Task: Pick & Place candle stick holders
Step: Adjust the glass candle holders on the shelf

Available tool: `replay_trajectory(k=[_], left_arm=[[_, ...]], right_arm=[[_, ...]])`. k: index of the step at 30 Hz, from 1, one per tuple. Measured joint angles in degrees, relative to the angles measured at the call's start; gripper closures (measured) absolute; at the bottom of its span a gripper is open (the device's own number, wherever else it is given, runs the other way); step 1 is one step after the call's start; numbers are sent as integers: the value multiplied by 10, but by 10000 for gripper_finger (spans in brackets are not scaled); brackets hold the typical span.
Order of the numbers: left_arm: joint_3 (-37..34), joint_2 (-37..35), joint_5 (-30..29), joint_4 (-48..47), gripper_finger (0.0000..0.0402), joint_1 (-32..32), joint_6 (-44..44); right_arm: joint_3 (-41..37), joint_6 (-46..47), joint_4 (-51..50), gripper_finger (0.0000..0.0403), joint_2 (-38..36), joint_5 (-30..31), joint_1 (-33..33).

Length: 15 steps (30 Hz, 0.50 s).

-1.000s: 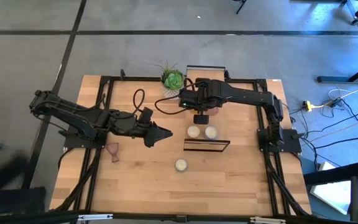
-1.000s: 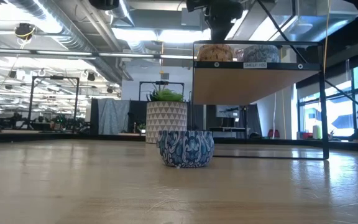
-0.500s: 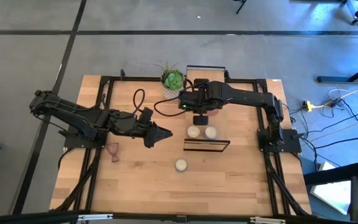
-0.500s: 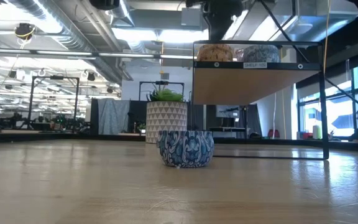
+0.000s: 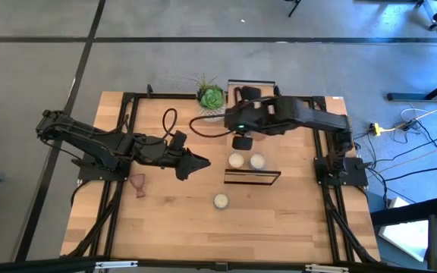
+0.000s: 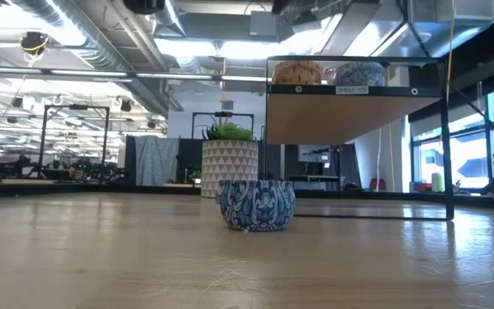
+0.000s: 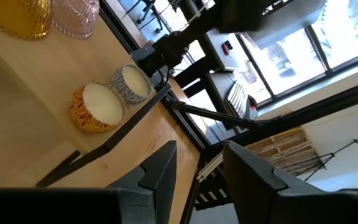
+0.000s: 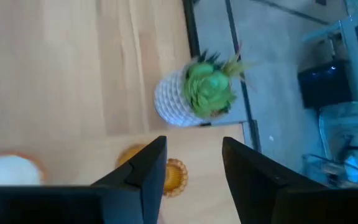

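Note:
An amber holder stands on the shelf's wooden top, below my right gripper. That gripper is open and empty above the shelf's far part. In the left wrist view the amber holder and a pale pink holder stand side by side at the shelf's far end. In the high view the right arm hides the amber one and part of the pink one. A second pink holder lies on the table near the left arm's base. My left gripper is open and empty, left of the shelf. It also shows in the left wrist view.
Two candles in cups stand on the shelf's near part, and a blue patterned candle cup stands on the table in front of it. A green plant in a white pot stands at the far edge. A black cable loops left of the plant.
My right gripper has risen from just above the shelf, leaving the top of the low view, and its arm has drawn slightly toward the table's far edge. The left arm has kept still.

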Motion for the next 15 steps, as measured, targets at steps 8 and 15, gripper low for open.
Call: replay_trajectory(k=[8, 15], left_arm=[[0, 0, -18, -29, 274, 11, 14], [0, 2, -25, -89, 274, 63, 14]], right_arm=[[6, 212, 6, 244, -90, -89, 1], [6, 304, -37, 265, -140, -143, -15]])
